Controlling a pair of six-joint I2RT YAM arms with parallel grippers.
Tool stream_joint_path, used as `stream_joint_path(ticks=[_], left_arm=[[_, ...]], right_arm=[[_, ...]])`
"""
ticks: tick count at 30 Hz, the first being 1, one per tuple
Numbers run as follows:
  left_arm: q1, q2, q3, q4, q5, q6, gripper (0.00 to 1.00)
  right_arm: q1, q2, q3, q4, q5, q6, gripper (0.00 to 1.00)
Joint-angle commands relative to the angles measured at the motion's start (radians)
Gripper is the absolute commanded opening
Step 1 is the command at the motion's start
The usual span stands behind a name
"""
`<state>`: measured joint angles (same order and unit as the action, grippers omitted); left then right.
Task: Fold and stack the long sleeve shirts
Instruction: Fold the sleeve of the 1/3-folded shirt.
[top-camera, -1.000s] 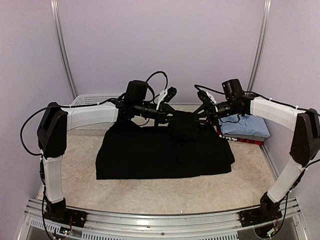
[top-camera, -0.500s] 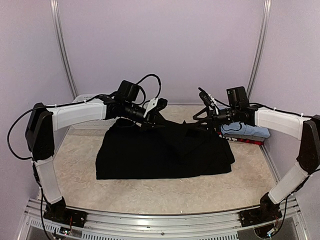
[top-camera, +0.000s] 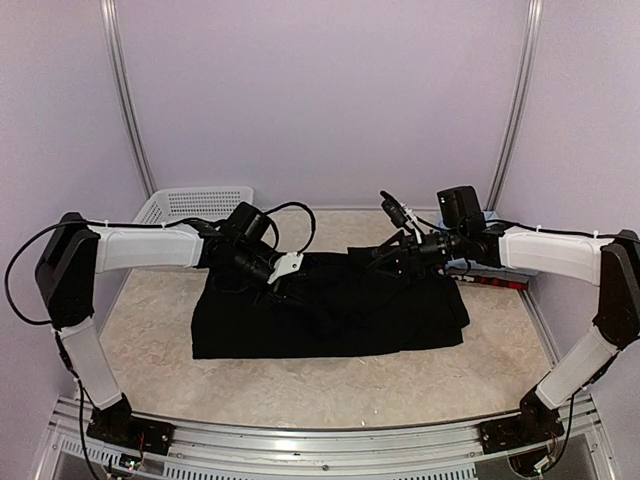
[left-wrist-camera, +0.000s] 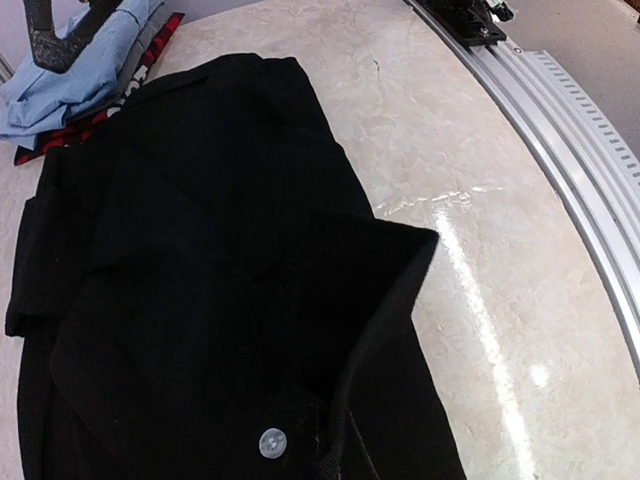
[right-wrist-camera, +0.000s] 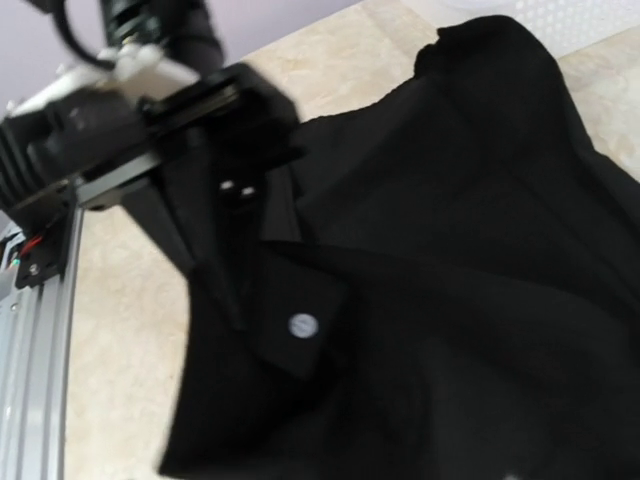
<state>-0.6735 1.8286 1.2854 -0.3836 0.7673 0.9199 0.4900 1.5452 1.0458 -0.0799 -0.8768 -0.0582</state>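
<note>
One black shirt (left-wrist-camera: 200, 250) button (left-wrist-camera: 271, 441), wrist views only

Bare table (top-camera: 330, 385) is noted along the near side of the black shirt (top-camera: 330, 320), up to the front rail (top-camera: 330, 432); passage is open there. Another bare strip is found left of the cloth. The shirt's far edge is crossed low by both arms: left gripper (top-camera: 283, 275) closed on a raised fold, right gripper (top-camera: 383, 240) spread open, a gap seen between them. The far left corner is taken by the white basket (top-camera: 190, 203), the far right by the light blue shirt (left-wrist-camera: 70, 85) on the red-and-black shirt (left-wrist-camera: 100, 128).
</note>
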Motion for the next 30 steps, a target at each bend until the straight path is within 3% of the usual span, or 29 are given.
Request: stream_joint_path(ticks=[1,7,24,27,30], left_arm=[[0.027,-0.096,-0.092,0.047,-0.035,-0.035,0.00],[0.072,-0.174,-0.223,0.133,-0.019,-0.085,0.00],[0.188,-0.133,-0.212,0.124,0.019,-0.130,0.13],[0.203,-0.156,-0.241,0.182,0.000,-0.180,0.20],[0.224,-0.208,-0.307,0.267,-0.030,-0.234,0.38]], right_arm=[[0.001,0.014,-0.008,0.029,0.043,0.022,0.74],[0.002,0.038,-0.012,0.031,0.067,0.027,0.73],[0.002,0.068,-0.048,0.019,0.146,0.040,0.72],[0.009,0.077,-0.052,0.012,0.170,0.054,0.71],[0.032,0.076,-0.072,0.035,0.188,0.085,0.70]])
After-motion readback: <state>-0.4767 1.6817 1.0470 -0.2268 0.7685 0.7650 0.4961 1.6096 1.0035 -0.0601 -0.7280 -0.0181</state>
